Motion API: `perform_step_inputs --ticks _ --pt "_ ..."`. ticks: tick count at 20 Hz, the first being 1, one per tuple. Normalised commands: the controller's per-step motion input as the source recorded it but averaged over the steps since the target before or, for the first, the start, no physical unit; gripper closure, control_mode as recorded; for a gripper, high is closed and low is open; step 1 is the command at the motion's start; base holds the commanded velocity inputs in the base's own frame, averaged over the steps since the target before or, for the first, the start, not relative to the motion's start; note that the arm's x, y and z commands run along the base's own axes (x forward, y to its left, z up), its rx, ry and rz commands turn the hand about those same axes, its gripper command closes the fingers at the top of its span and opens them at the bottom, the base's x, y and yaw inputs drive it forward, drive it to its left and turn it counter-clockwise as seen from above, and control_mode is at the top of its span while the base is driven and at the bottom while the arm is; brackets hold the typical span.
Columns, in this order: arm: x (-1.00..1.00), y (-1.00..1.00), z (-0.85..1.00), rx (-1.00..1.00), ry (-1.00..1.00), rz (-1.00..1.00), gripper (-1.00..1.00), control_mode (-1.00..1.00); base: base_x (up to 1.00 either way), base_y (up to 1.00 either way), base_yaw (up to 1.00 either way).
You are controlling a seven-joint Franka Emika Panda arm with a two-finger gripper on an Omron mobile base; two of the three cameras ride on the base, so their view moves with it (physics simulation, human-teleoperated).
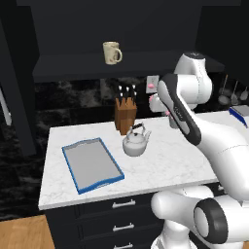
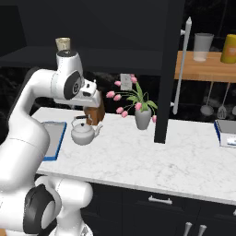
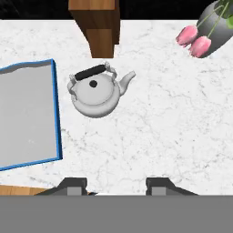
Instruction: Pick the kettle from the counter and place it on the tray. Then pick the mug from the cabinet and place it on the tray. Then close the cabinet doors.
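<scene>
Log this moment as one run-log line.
stage: approaching kettle | gripper: open, above counter, holding nothing | kettle: upright on counter beside tray | mug: on cabinet shelf | tray: nothing on it

Glossy silver metal kettle [image 3: 94, 94] on smooth white marbled stone counter [image 3: 173, 118]

kettle [image 3: 94, 93] beside tray [image 3: 56, 113]

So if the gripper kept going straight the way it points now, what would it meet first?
Probably bare white marbled stone countertop. The gripper looks down and tilts forward, fingers apart and empty; the small squat silver-grey kettle lies off that line, beside the blue-rimmed grey tray.
</scene>
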Motion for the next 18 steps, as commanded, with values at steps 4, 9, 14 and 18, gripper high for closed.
perform_step_inputs --ticks 4,9,14,18 --pt "-0.18 0.00 -0.04 0.00 -0.01 0.00 -1.00 -1.00 0.00 0.00 0.00" --pt "-0.28 0.30 -0.47 0.04 0.08 -0.03 -1.00 -1.00 0.00 0.00 0.00" --pt "-0.02 0.46 -0.52 0.10 -0.01 -0.15 -1.00 -1.00 0.00 0.00 0.00" --pt "0.36 0.29 -0.37 0.00 -0.09 -0.13 -1.00 -1.00 0.00 0.00 0.00"
